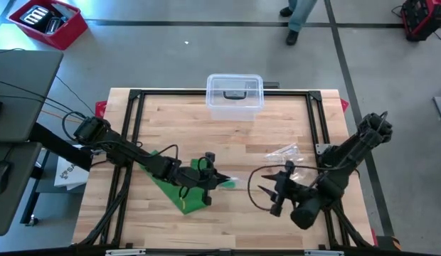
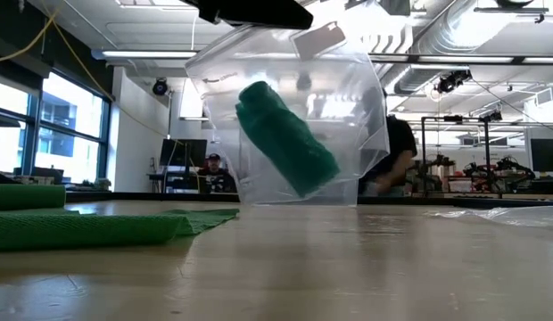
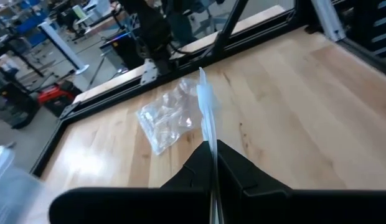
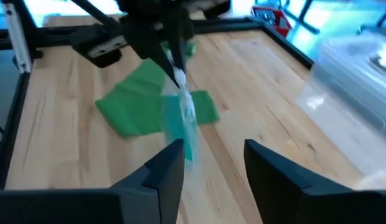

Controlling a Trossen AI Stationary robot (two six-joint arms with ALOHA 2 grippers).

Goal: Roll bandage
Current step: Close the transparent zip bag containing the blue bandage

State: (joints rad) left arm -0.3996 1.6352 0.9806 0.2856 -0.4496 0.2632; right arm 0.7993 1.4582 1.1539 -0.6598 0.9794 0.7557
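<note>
A clear plastic bag [image 2: 348, 107] with a rolled green bandage [image 2: 285, 138] inside hangs above the table; my left gripper [image 1: 219, 181] is shut on its top. The same bag [image 4: 180, 121] shows edge-on in the right wrist view. An unrolled green bandage [image 1: 179, 193] lies flat on the table under my left arm. My right gripper [image 4: 211, 168] stands open to the right of the bag, apart from it, nothing between its fingers. My left gripper pinches the bag's thin top edge [image 3: 208, 134] between its two shut fingers, coming nearly level from the table's left. The bag hangs below the fingers, its bottom down by the tabletop, and the green roll lies tilted inside it.
A clear lidded box [image 1: 235, 94] stands at the table's far edge. A crumpled empty clear bag [image 1: 284, 151] lies at the right. A black frame [image 1: 131, 107] runs round the tabletop. People stand in the room behind.
</note>
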